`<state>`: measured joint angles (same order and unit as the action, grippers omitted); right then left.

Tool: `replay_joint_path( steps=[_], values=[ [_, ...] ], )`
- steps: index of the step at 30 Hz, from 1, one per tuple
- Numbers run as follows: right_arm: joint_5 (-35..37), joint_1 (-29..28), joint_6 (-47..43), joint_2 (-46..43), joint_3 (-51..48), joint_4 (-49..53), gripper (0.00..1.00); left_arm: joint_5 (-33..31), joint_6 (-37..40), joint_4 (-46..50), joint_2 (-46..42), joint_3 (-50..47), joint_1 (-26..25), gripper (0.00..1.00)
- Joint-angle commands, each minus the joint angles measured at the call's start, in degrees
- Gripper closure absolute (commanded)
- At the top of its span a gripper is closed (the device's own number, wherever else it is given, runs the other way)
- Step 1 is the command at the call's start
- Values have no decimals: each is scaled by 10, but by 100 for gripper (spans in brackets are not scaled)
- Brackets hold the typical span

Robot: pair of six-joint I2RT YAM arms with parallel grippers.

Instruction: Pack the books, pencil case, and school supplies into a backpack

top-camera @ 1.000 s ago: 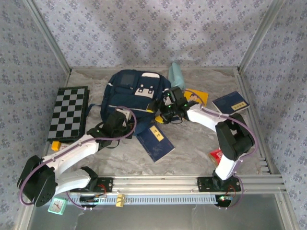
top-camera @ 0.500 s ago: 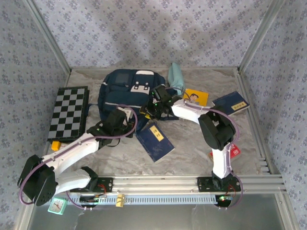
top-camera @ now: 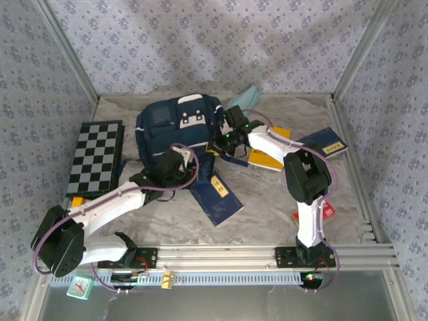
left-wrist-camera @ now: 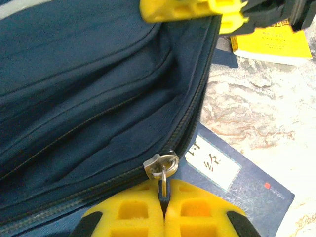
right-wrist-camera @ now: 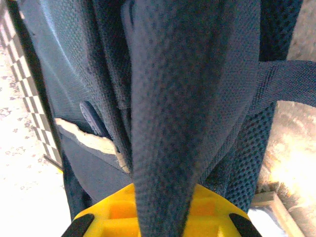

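The navy backpack [top-camera: 175, 122] lies at the back of the table. My left gripper [top-camera: 184, 164] sits at its near edge, shut on the metal zipper pull [left-wrist-camera: 162, 170] of a closed zipper on the backpack [left-wrist-camera: 89, 89]. My right gripper [top-camera: 219, 142] is at the bag's right side, shut on a dark mesh strap [right-wrist-camera: 192, 98]. One navy book [top-camera: 217, 194] lies just in front of the bag, another [top-camera: 324, 142] at the right. The yellow book [top-camera: 266, 157] lies under my right arm. The teal pencil case [top-camera: 246, 97] is behind the bag. The red packet [top-camera: 326, 210] is near the right arm's base.
A black-and-white checkered board [top-camera: 97, 157] lies left of the backpack, with a small orange piece [top-camera: 78, 200] at its near corner. A metal rail [top-camera: 221, 255] runs along the front edge. Patterned walls close in the back and sides.
My right gripper has swung left and toward the back wall, pulling the backpack with it. The bag now sits farther back. My left gripper followed its near edge.
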<state>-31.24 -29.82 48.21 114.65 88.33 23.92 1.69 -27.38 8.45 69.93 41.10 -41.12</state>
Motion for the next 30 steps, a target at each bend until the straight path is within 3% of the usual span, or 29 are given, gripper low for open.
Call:
replay_joint_path(
  steps=[1, 5, 11, 15, 21, 24, 30],
  values=[
    [-10, 43, -73, 15, 63, 7, 100, -16, -14, 23, -36, -13, 9, 100],
    [-26, 67, -81, 34, 92, 29, 100, -20, -10, 54, -89, -51, 18, 100],
    [-7, 52, -105, 36, 119, 85, 100, -21, -11, 71, -131, -76, 37, 100],
    [-4, 34, -95, 2, 87, 81, 72, -12, -14, 52, -116, -51, 37, 100],
    [44, 13, -47, -89, 4, 99, 42, 15, -21, 8, -84, -33, 37, 100],
    [87, -18, -18, -135, -34, 117, 29, 19, -17, 8, -70, -22, 37, 100],
    [134, -93, 124, -155, -102, 43, 19, 23, -12, -4, -66, -21, 37, 100]
  ],
)
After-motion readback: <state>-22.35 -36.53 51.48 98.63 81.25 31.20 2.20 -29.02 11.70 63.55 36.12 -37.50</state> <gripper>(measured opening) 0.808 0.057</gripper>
